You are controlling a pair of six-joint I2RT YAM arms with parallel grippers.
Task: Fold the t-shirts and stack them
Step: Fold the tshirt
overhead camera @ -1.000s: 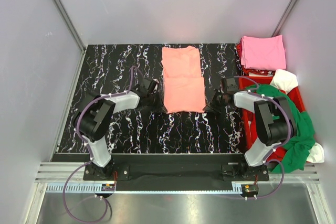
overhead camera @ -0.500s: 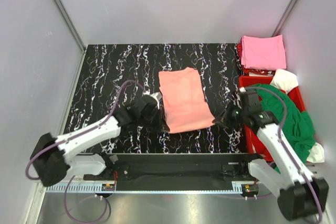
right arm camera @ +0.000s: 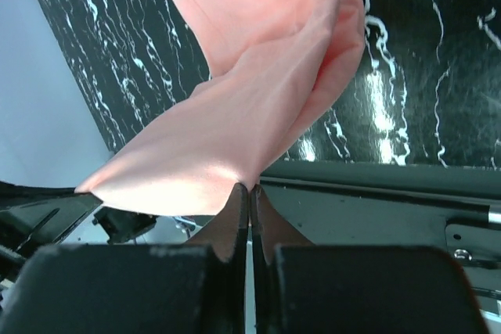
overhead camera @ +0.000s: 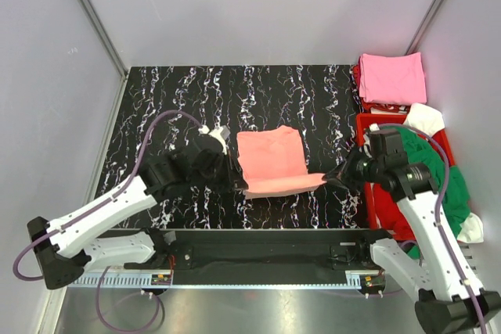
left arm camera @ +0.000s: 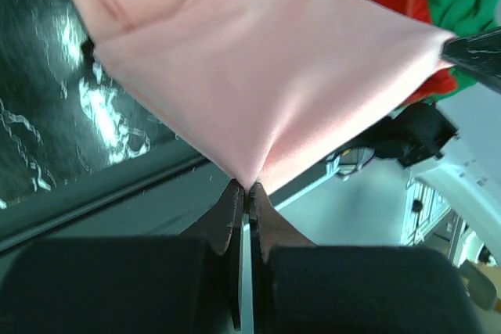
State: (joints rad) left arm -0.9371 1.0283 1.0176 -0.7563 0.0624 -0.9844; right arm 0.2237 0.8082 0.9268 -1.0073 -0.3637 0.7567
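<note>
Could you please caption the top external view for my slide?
The left gripper and right gripper each pinch a near corner of the salmon t-shirt, its near edge raised off the table.

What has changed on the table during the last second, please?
The left gripper and right gripper, shut on the near corners of the salmon-orange shirt, lifted them and dragged the shirt toward the near side. The folded pink shirt and the green shirt on the crate stayed.

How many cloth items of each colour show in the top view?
Salmon-orange t-shirt: 1
Pink t-shirt: 1
Green t-shirt: 1
White t-shirt: 1 at least
Red cloth under the pink: 1
Total: 5 at least
</note>
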